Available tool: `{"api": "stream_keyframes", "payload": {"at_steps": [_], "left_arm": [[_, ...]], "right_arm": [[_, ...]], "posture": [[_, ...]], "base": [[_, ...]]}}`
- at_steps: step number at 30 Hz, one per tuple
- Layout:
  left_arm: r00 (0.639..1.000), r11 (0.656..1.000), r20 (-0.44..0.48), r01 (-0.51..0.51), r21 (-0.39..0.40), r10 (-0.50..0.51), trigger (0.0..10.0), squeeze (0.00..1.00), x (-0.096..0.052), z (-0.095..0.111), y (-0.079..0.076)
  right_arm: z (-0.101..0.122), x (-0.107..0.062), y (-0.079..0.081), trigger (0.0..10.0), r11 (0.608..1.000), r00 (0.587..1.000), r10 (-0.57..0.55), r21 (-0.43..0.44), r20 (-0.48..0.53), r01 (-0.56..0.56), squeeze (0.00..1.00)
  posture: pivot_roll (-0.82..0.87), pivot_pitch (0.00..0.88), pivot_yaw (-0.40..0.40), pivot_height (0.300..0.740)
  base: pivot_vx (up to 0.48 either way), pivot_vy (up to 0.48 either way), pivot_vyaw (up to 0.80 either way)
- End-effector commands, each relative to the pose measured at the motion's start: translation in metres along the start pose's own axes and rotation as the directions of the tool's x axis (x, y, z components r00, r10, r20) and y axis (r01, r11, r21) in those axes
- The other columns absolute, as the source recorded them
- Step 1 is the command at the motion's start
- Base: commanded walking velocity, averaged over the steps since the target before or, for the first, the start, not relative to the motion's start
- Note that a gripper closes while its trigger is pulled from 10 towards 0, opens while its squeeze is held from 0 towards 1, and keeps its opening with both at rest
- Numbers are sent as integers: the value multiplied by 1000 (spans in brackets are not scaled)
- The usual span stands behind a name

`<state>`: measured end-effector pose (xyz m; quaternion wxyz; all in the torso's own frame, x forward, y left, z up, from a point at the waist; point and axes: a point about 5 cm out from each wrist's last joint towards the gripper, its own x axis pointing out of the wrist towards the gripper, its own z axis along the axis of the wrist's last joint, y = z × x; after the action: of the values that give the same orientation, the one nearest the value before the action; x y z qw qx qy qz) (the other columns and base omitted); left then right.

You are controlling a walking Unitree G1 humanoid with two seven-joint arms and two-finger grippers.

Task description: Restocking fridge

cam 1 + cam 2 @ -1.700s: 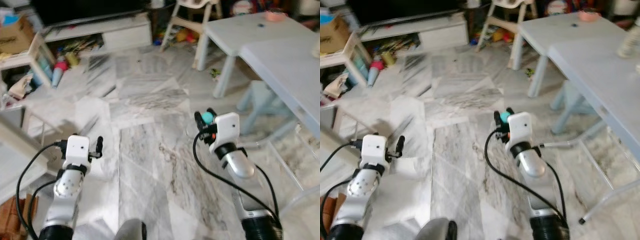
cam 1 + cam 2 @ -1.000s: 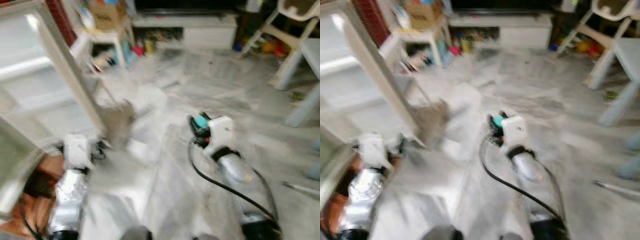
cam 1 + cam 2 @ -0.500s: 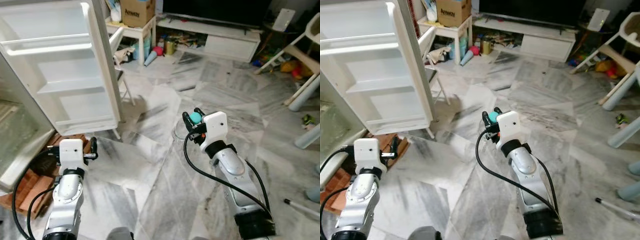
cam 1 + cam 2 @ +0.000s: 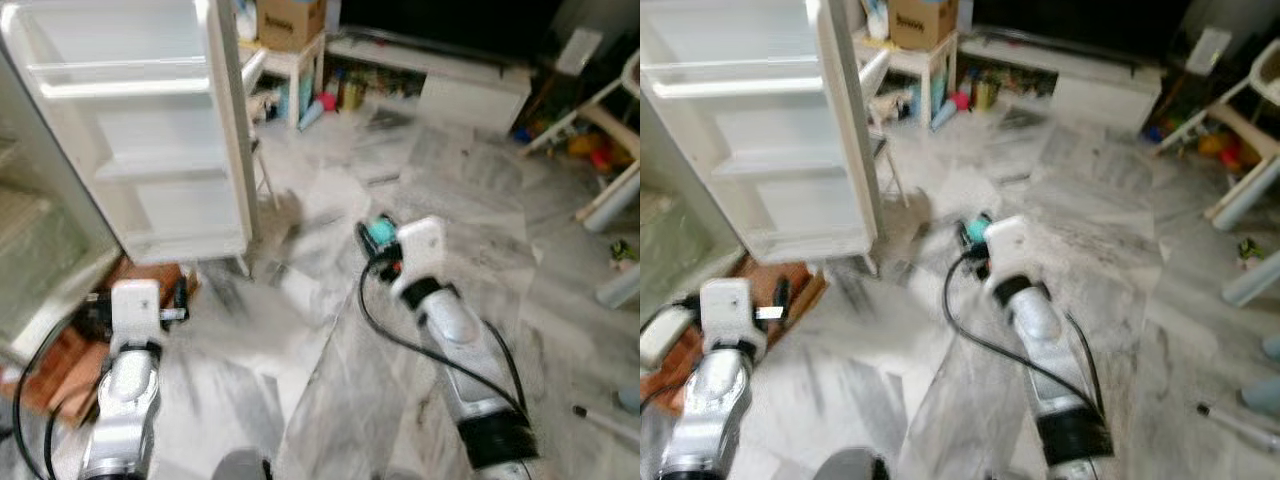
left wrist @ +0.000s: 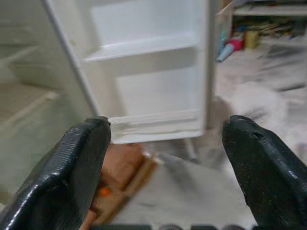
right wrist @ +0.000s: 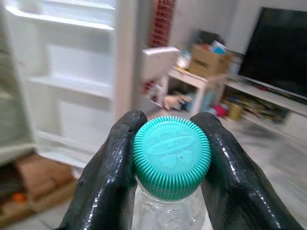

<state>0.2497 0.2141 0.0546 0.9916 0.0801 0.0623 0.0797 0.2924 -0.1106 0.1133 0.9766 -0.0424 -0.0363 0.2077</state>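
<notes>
The right end effector [image 6: 170, 158] is clamped on a clear bottle [image 6: 168, 211] just under its teal cap [image 6: 171, 152], one black finger on each side of the neck. That grip lets the bottle hang upright and steady as the robot walks, held out in front over the marble floor [image 4: 330, 400]. The left end effector [image 5: 168, 163] has its fingers spread wide with nothing between them, probably kept free to steady the door or a shelf. The fridge door [image 4: 140, 130] stands open ahead on the robot's left, its white door shelves [image 5: 144, 45] bare, so the bottle likely goes there next.
</notes>
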Motion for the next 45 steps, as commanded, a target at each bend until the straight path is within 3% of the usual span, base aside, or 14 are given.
{"api": "stream_keyframes", "payload": {"at_steps": [1,12,27,45], "left_arm": [[999,999,5,46,4,-46,10000,0,2,2,-12],[995,995,25,100,20,-100,10000,0,6,6,-20],[994,994,17,104,29,-105,10000,0,7,4,-22],[984,983,19,178,38,-179,10000,0,7,3,-28]], "right_arm": [[3,-5,-13,10000,999,999,-45,-21,19,45,0],[5,-6,-18,10000,997,998,-60,-39,29,61,0],[8,0,-17,10000,998,997,-49,-35,51,51,0],[7,-1,-22,10000,996,995,-83,-41,48,85,0]], "posture": [[64,0,-7,740],[54,0,3,740],[50,0,0,740],[46,0,5,740]], "base": [[0,480,0],[0,472,0],[0,440,564],[452,41,0]]}}
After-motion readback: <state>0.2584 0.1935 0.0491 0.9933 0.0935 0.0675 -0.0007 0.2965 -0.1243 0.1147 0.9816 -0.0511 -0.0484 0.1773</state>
